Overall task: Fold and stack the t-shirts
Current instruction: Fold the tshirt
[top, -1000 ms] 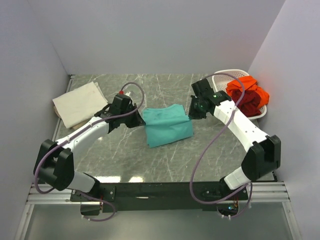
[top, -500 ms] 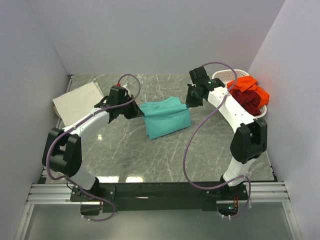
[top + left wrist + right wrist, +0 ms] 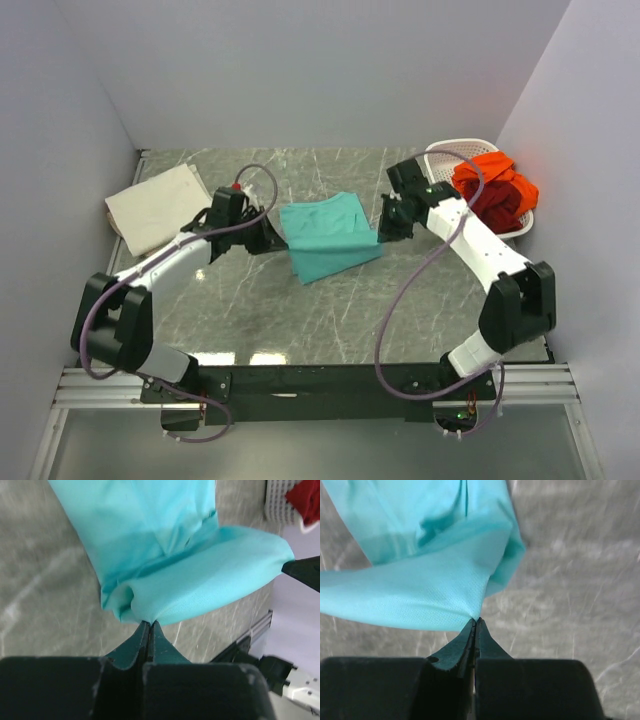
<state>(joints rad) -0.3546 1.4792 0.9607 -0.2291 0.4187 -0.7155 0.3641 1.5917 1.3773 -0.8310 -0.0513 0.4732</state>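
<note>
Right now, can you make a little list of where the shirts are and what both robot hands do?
teal cloth t-shirt: mid-table, partly folded, pinched at two sides
left gripper: shut on its left edge
right gripper: shut on its right edge
cream cloth t-shirt: folded, far left on the grey marbled table
bright orange cloth shirt: heaped in the white plastic lattice basket, far right
dark red cloth shirt: same basket

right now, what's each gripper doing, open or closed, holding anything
left gripper: closed, pinching one edge of the teal t-shirt
right gripper: closed, pinching the opposite edge of the same shirt
</note>
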